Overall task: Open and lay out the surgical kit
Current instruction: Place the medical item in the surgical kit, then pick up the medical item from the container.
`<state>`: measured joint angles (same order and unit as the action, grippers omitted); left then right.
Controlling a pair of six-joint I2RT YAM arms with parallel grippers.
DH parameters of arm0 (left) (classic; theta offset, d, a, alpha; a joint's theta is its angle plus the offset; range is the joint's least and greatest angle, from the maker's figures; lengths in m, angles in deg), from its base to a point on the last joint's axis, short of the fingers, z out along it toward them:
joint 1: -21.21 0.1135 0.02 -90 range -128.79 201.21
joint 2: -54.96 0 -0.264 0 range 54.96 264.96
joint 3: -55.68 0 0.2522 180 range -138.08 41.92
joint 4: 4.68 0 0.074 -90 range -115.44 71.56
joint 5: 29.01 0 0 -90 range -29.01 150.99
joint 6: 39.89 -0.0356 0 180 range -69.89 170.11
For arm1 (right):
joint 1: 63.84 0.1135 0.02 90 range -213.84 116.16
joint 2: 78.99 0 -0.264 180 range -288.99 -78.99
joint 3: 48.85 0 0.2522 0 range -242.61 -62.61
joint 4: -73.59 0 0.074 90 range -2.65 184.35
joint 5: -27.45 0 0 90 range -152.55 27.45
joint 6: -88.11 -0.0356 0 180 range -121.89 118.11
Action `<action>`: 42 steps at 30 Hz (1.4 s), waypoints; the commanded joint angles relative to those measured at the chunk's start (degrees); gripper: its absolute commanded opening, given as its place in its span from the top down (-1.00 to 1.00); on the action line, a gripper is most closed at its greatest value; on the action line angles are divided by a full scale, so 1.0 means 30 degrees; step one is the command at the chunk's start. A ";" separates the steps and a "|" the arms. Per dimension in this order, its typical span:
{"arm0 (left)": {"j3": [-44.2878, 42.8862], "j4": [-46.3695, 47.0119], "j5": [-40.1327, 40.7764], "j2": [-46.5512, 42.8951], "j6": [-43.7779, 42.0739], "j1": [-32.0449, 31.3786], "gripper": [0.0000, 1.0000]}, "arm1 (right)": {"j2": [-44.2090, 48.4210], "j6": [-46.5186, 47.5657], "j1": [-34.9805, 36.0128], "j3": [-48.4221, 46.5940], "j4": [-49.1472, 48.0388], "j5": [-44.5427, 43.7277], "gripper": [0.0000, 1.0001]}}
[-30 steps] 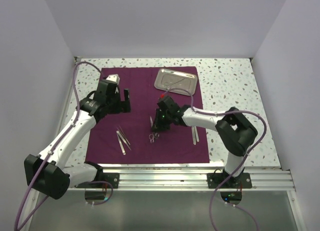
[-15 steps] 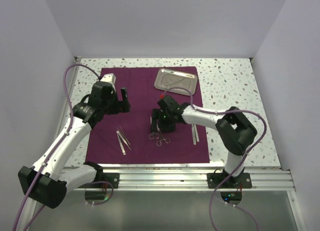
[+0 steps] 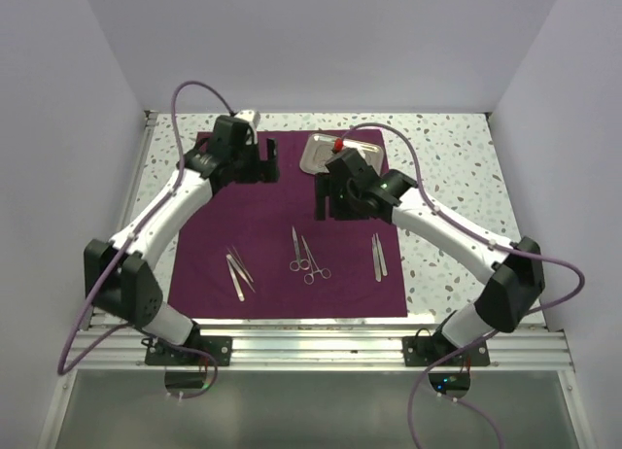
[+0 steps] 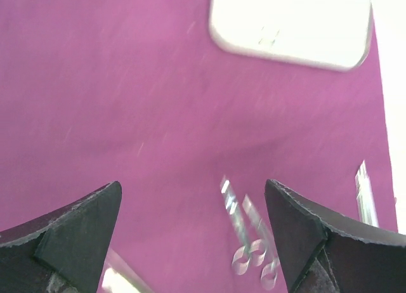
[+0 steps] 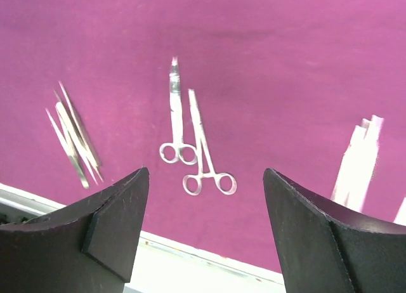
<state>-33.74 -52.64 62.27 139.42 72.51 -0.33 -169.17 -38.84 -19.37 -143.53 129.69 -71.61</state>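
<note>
Three little groups of instruments are lying on the dark purple-maroon cloth wrap (image 3: 209,245), which is sitting spread flat on the speckled white table (image 3: 447,167). Going left to right, I'm seeing slim silver tweezers (image 3: 238,271) near-left, the left gripper (image 3: 264,164) hovering wide open toward the far edge, two ring-handled steel forceps (image 3: 308,258) side by side mid-cloth, the right gripper (image 3: 330,204) gaping wide too, just this side of the small shiny rectangular steel tray (image 3: 316,155), and more silver tweezers (image 3: 378,256) resting right.

No text can be read anywhere; faint dark marks on the steel tray (image 4: 317,26) are probably reflections.
</note>
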 commanded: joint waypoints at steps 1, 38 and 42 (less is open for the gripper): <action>-0.3718 0.2022 -0.1565 0.3710 -0.1485 -0.0464 -0.96 | 0.1986 -0.0337 -0.0232 0.1215 0.2405 -0.2077 -0.53; -1.9812 0.6007 0.0336 2.2734 -0.2747 -0.3807 -0.99 | 1.2977 -0.5936 -0.0408 0.8283 0.8912 -0.2841 -0.50; -1.9752 0.6008 -0.0306 2.2938 -0.2513 -0.3660 -0.99 | 1.2685 -0.5585 -0.0379 0.8401 0.8357 -0.2547 -0.49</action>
<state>-91.77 -35.87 62.27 206.79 64.49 -11.83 -130.39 -55.41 -20.40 -118.59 156.21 -79.59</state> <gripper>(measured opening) 0.994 0.746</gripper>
